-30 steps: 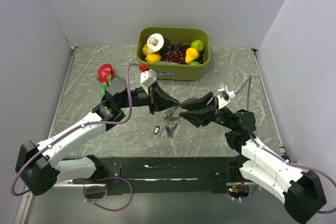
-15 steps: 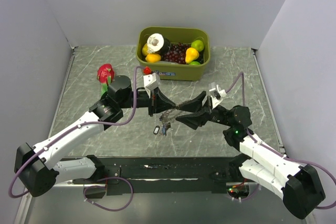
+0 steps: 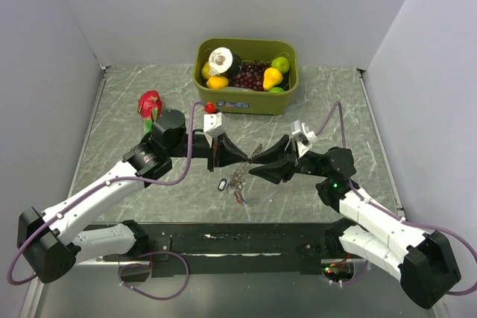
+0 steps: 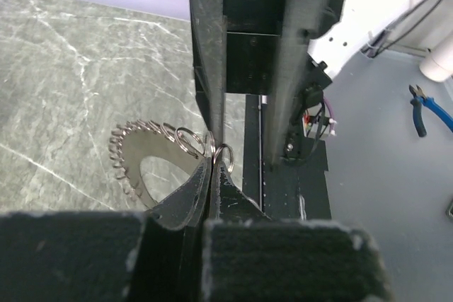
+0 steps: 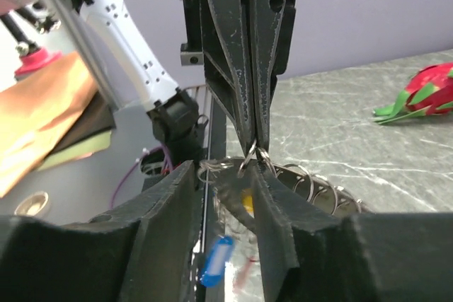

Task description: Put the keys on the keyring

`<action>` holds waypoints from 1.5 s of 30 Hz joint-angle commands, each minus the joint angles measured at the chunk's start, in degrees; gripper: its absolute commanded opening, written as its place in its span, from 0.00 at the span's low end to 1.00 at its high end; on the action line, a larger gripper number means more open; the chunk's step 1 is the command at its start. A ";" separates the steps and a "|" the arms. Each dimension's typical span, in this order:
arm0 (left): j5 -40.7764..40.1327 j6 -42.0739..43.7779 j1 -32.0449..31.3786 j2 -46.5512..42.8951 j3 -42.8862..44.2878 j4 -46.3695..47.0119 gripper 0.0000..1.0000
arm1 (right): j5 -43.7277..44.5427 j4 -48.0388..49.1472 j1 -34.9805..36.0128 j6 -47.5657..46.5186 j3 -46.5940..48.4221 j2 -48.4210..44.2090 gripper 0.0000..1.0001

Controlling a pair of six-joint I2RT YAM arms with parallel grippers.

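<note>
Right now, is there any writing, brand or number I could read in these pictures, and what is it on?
No text here can be read.
The bin has a pale patch on its front, perhaps a label: too small to read.
The blue key tag: blurred, no writing shows.

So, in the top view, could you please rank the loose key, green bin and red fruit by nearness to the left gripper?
1. loose key, on the table beside the left gripper
2. green bin, at the back
3. red fruit, far left
</note>
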 commanded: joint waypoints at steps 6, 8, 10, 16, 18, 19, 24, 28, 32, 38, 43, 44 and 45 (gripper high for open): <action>4.91 2.96 -2.13 -1.77 2.58 -0.75 0.01 | -2.21 3.38 -0.90 0.90 4.77 2.19 0.27; 4.56 3.32 -2.48 -1.41 3.20 -1.02 0.01 | -1.86 -0.04 -0.90 0.38 5.74 2.28 0.12; 4.47 3.49 -2.57 -1.06 3.20 -1.02 0.01 | -1.33 -2.16 -0.99 -0.51 6.97 2.71 0.02; 0.62 1.83 -2.57 -1.94 2.94 -0.49 0.16 | 2.96 -0.94 -0.82 1.33 5.13 1.49 0.00; -2.37 0.08 -2.57 -3.25 2.32 1.52 0.36 | 4.64 2.04 -0.90 2.91 3.30 0.88 0.00; -4.47 -1.76 -2.39 -3.96 1.80 2.66 0.40 | 5.95 3.62 -0.90 3.79 2.50 0.78 0.00; -4.85 -9.67 -0.02 -7.38 -3.03 12.59 0.53 | 10.18 17.05 -1.08 10.73 -2.15 0.70 0.00; 1.12 -21.86 5.32 -8.18 -8.83 29.86 0.55 | 12.82 23.21 -1.08 13.29 -3.92 -0.10 0.00; 7.10 -28.31 6.75 -5.64 -11.92 40.09 0.49 | 12.03 29.03 -0.99 15.48 -4.27 -0.10 0.00; 11.85 -34.29 6.75 -0.89 -12.27 48.81 0.37 | 8.34 35.00 -1.08 17.94 -2.87 2.27 0.00; 10.54 -32.03 6.14 -0.10 -11.22 46.63 0.36 | 7.28 38.52 -1.08 20.14 -2.52 4.91 0.00; 10.10 -31.32 6.05 -0.01 -11.13 45.58 0.36 | 7.28 38.96 -1.08 20.58 -2.43 5.35 0.00; 9.83 -30.70 5.61 0.08 -11.13 44.26 0.36 | 7.37 39.23 -0.99 20.76 -2.34 5.44 0.00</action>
